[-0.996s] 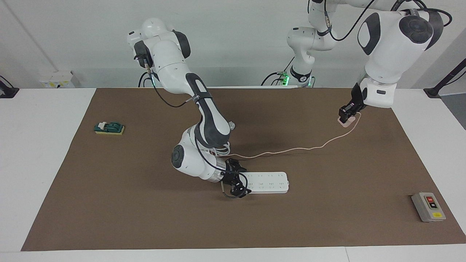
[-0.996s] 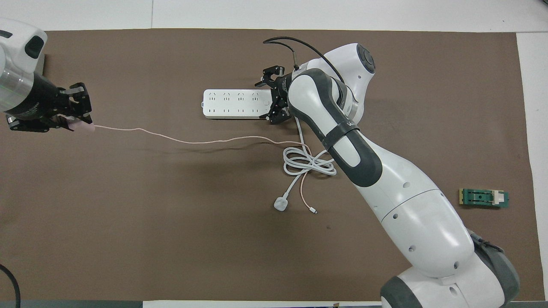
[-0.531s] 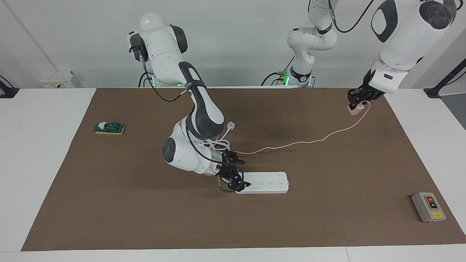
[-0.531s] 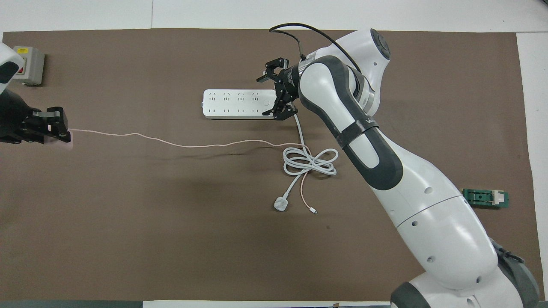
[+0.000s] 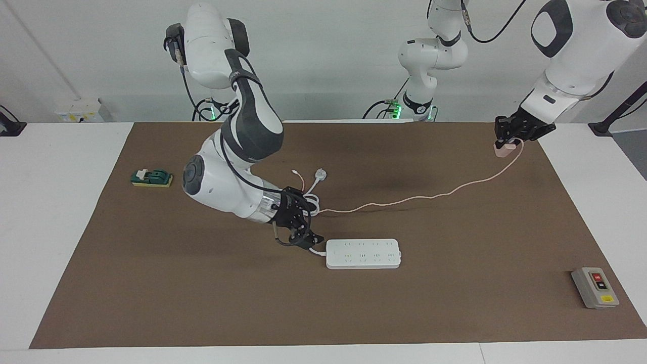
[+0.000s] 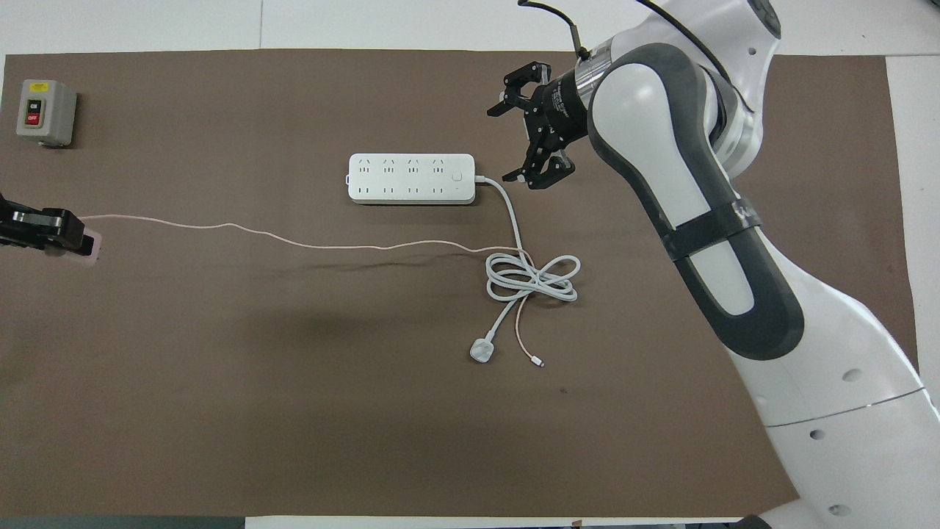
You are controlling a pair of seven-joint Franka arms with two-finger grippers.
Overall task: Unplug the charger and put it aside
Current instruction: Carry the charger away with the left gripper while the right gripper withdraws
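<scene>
The charger (image 5: 503, 150) (image 6: 88, 248), a small pale-pink cube, hangs under my left gripper (image 5: 507, 139) (image 6: 55, 234), which is shut on it over the mat's edge at the left arm's end of the table. Its thin pink cable (image 5: 404, 201) (image 6: 294, 240) trails across the mat to the coiled white cord. The white power strip (image 5: 364, 254) (image 6: 411, 178) lies mid-mat with no plug in its sockets. My right gripper (image 5: 305, 226) (image 6: 518, 139) hangs open just off the strip's cord end, touching nothing.
A coiled thick white cord (image 5: 306, 202) (image 6: 532, 278) with a round white plug (image 5: 319, 175) (image 6: 482, 351) lies nearer to the robots than the strip. A grey switch box (image 5: 595, 287) (image 6: 45, 112) sits at the left arm's end. A green block (image 5: 151, 178) rests near the right arm's end.
My left gripper rose and carried the charger toward the left arm's end, dragging the cable. My right gripper drew back off the strip's end and lifted away.
</scene>
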